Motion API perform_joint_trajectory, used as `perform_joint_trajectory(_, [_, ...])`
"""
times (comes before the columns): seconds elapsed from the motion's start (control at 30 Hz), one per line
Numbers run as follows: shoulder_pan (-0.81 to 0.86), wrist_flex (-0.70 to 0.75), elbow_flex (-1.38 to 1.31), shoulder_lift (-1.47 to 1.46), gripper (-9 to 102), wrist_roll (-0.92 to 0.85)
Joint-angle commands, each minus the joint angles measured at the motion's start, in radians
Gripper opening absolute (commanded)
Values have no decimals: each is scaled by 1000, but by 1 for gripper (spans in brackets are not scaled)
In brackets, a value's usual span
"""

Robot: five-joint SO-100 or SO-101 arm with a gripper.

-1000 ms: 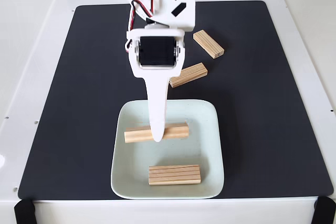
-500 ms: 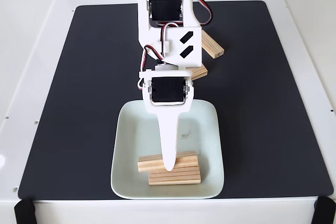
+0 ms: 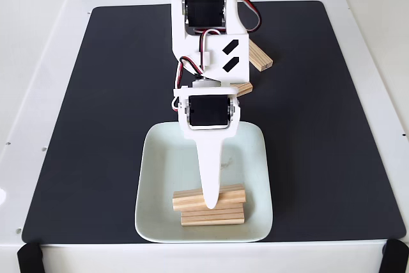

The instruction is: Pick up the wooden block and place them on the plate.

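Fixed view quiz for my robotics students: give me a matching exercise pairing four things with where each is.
Things:
1. gripper
2. plate
3. black mat
4. far wooden block

Places:
A. on the mat, near front edge
B. covering the white table
C. on the mat behind the arm
D. at the blocks stacked on the plate

Pairs: 1-D, 2-A, 3-B, 4-C

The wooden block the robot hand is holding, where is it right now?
In the fixed view, that pale striped wooden block sits low on the mint-white square plate, near its front edge, resting on another wooden block, with the white hand at its middle.
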Motion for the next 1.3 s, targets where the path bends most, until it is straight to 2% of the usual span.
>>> perform_joint_trajectory(0.0, [6, 2, 71, 94, 6, -9])
perform_joint_trajectory(0.17, [9, 2, 235, 206, 25, -11])
perform_joint_trajectory(0.33, [5, 2, 276, 249, 35, -6])
perform_joint_trajectory(0.67, [5, 3, 287, 270, 36, -11])
perform_joint_trajectory(0.8, [0, 75, 353, 382, 35, -11])
perform_joint_trajectory(1.13, [-40, 71, 1028, 919, 35, -12])
perform_joint_trajectory(1.27, [-52, 77, 1284, 1131, 35, -84])
